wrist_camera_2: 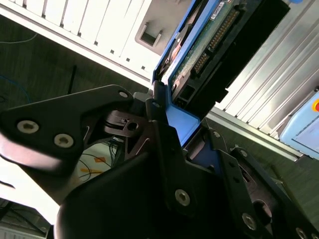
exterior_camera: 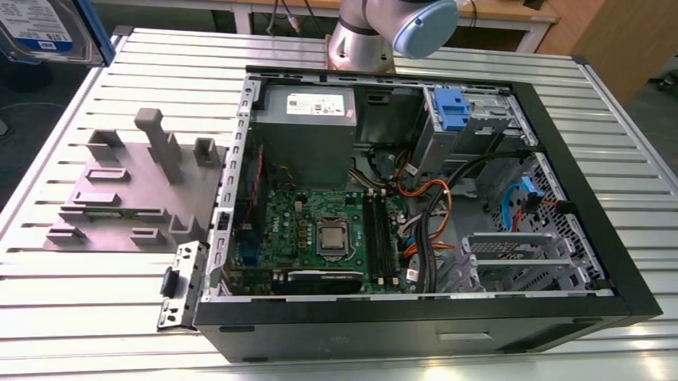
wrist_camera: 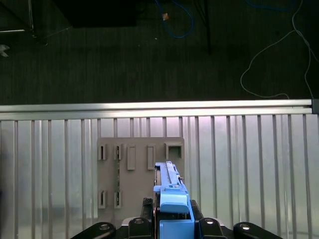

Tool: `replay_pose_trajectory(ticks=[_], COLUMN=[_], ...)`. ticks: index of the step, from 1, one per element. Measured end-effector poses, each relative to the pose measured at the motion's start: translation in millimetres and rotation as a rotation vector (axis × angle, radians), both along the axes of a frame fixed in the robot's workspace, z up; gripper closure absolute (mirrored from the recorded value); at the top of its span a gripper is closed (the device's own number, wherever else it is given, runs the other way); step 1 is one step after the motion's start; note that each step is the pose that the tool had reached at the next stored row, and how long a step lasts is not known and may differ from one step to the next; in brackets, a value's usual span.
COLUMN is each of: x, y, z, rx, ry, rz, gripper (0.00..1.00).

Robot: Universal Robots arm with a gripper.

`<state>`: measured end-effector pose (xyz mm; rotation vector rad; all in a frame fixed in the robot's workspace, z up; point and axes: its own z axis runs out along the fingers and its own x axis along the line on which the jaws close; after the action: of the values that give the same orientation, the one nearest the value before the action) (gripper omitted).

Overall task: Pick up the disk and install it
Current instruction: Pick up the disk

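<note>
The disk point(exterior_camera: 43, 28), a silver drive with a white-and-blue label in a bright blue carrier, hangs in the air at the exterior view's far upper left, off the table's corner. In the second wrist view my gripper point(wrist_camera_2: 179, 124) is shut on the blue carrier's end, and the disk point(wrist_camera_2: 209, 45) shows its green circuit board and connector. The first wrist view has the disk point(wrist_camera: 172, 196) edge-on between my black fingers point(wrist_camera: 202, 224), high above the grey slotted fixture point(wrist_camera: 139, 169).
An open computer case point(exterior_camera: 625, 262) lies on the ribbed metal table point(exterior_camera: 593, 87), with a motherboard point(exterior_camera: 329, 234), a grey power supply point(exterior_camera: 307, 127) and a blue-clipped drive bay point(exterior_camera: 450, 107). The grey fixture point(exterior_camera: 127, 190) stands left of the case. The arm's base point(exterior_camera: 366, 36) is behind the case.
</note>
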<state>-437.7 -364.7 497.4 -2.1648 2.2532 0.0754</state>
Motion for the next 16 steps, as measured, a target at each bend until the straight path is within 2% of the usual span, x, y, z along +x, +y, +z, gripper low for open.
replay_pose_trajectory(ticks=[7,16], x=[0.0,3.2], y=[-6.3,-6.8], z=[0.0,0.0], rx=[0.0001,0.0000], ry=[-0.0001,-0.0001], rz=[0.000,0.000], gripper=[0.63,0.63])
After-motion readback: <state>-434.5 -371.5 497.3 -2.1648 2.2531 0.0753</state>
